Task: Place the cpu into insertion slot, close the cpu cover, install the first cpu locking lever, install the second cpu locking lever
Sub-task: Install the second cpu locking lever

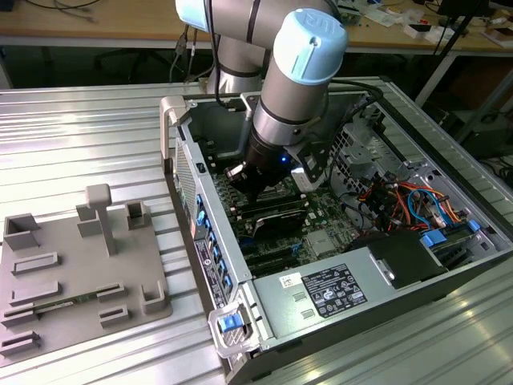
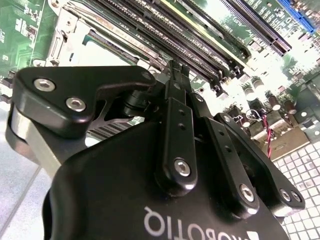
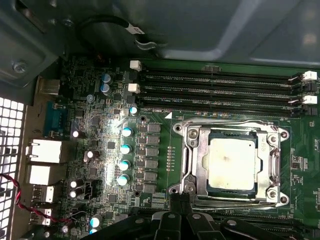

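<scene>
Black hand (image 2: 176, 75) hangs low over the motherboard (image 3: 100, 150), fingers (image 2: 176, 107) pressed together and gripping nothing. Just beside its tips sits the insertion slot (image 3: 186, 150), the cpu (image 3: 231, 163) lying flat inside with the cpu cover (image 3: 231, 128) closed around it.

The cpu (image 3: 231, 163) sits in the insertion slot (image 3: 197, 161), the cpu cover (image 3: 230, 130) framing it — memory slots (image 3: 220, 87) lie alongside.

A ribbed metal table (image 1: 88, 144) fills the foreground; behind its far edge stands a cluttered wooden workbench (image 1: 96, 20).
</scene>
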Robot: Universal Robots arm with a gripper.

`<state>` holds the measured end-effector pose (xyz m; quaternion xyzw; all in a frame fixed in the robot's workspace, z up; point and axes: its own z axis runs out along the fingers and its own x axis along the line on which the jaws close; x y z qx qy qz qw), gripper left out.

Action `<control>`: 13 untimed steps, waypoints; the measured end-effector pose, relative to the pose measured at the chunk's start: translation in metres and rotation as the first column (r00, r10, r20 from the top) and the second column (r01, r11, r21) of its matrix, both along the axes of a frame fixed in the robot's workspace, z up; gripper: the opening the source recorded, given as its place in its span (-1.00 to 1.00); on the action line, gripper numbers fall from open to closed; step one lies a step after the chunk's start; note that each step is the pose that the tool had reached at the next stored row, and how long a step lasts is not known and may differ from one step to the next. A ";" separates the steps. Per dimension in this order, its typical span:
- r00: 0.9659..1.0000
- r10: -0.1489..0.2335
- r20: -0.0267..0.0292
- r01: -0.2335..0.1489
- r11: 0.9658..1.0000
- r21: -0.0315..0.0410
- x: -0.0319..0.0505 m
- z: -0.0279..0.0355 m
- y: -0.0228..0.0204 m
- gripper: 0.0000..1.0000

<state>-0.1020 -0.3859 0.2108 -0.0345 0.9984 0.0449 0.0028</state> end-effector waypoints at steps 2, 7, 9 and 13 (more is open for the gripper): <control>1.000 0.000 0.000 0.000 1.000 0.000 -0.0001 -0.0009 0.0003 -0.79; 1.000 0.000 0.000 0.000 1.000 0.000 -0.0002 -0.0026 0.0015 -0.79; 1.000 0.000 0.000 0.000 1.000 0.000 -0.0003 -0.0032 0.0023 -0.79; 1.000 0.000 0.000 0.000 1.000 0.000 -0.0003 -0.0039 0.0049 -0.79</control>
